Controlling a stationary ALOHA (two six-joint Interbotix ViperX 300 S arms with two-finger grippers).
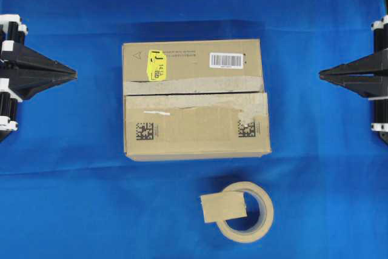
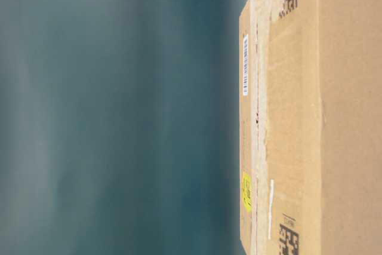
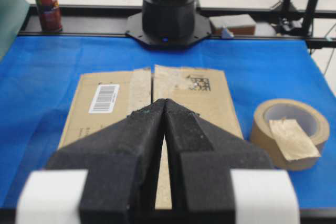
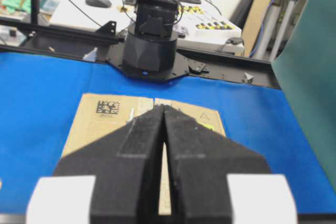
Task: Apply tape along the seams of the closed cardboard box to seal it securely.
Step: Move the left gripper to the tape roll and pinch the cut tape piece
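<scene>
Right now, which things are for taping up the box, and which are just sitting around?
For the job:
- cardboard box
- its top seam
- loose tape piece

Just sitting around:
- tape roll under the piece
- red can off the blue table

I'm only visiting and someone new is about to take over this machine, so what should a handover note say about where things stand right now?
Left end effector: shut, empty, parked left of the cardboard box.
Right end effector: shut, empty, parked right of the box.
Box: closed, at the middle of the blue table cover.
Seam: bare of fresh tape, only pale torn residue along it.
Tape piece: loose, lying across the tape roll, in front of the box.
Done: nothing yet.
Left: pick up the tape piece and press it along the seam.
</scene>
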